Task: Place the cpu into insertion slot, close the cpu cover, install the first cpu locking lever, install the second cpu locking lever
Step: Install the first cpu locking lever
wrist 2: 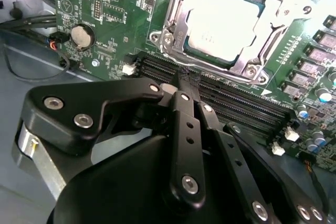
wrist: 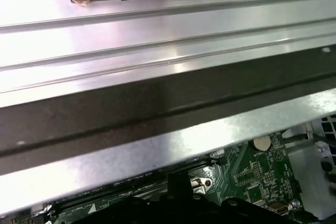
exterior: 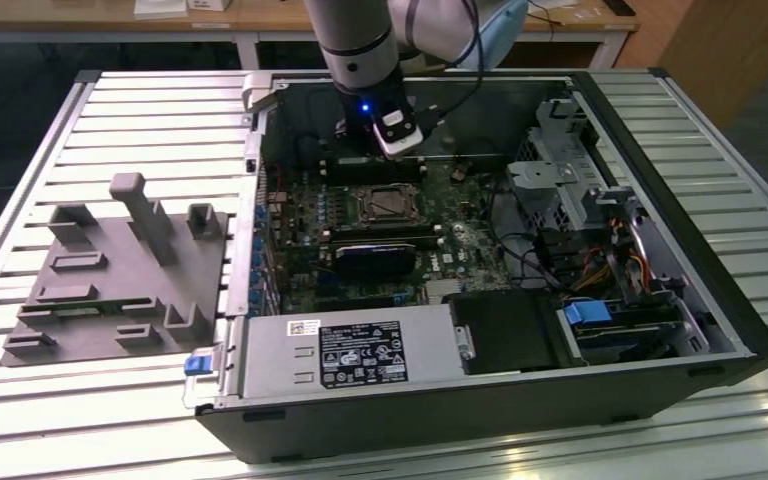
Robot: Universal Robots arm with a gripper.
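The chip (wrist 2: 223, 19) already lies in the socket (wrist 2: 231, 69) with the metal frame (wrist 2: 181, 38) down around it, so the levers seem to be the step in hand. The gripper (wrist 2: 181, 80) hangs beside the socket over the memory slots (wrist 2: 236, 103), fingers closed together, holding nothing. Hooking a lever would need fine aim.

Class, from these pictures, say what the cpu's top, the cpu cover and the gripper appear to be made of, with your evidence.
The cpu: likely metal, matte silvery top with soft sheen.
The cpu cover: seemingly bare steel, bright glinting edges.
The gripper: black links, plastic or coated metal, with shiny silver fasteners.
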